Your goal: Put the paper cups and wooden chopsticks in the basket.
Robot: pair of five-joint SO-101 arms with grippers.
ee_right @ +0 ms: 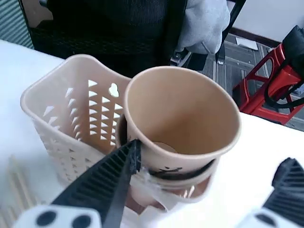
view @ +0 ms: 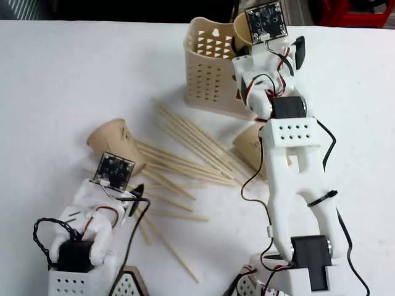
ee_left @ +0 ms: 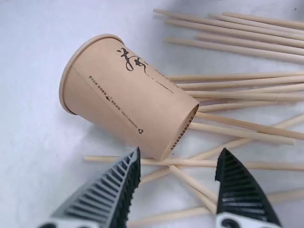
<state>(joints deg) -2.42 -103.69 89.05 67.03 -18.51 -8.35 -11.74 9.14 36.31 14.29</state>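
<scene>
Many slender chopsticks [ee_left: 237,97], tapered paper cup [ee_left: 126,95], perforated basket [ee_right: 61,102]

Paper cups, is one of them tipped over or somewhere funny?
Yes. One paper cup lies on its side on the table, among scattered wooden chopsticks, just ahead of the left gripper.

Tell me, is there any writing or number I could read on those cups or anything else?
Tan paper cup lying on its side: a dark brush-style mark and lines of tiny print, too small to read.
Upright tan paper cup at the beige perforated plastic basket: a dark mark, partly hidden, unreadable.
Wooden chopsticks: no text.
</scene>
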